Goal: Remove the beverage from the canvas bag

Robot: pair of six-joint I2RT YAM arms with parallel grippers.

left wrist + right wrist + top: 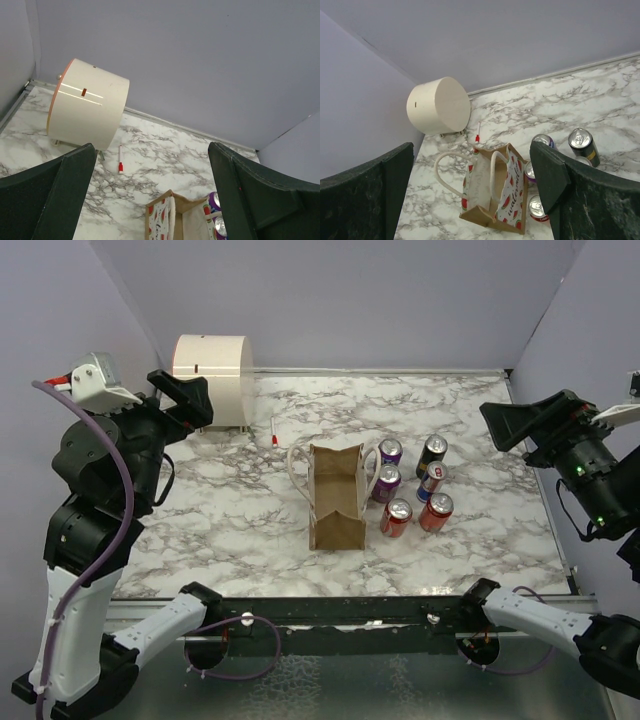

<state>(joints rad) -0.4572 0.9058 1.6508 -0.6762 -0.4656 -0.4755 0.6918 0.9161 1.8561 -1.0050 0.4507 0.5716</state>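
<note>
The tan canvas bag (pixel 335 498) with white loop handles and watermelon prints stands upright and open at the table's middle. It also shows in the left wrist view (pixel 162 220) and the right wrist view (pixel 511 192). No can shows inside it; its inside looks empty. Several beverage cans (pixel 412 485) stand just right of the bag: purple, black, blue and red ones. My left gripper (pixel 183 400) is open and empty, raised at the far left, well away from the bag. My right gripper (pixel 512 426) is open and empty, raised at the far right.
A cream cylindrical container (pixel 212 375) lies at the back left by the wall. A small red-and-white pen (pixel 273 433) lies between it and the bag. Purple walls close in the table on three sides.
</note>
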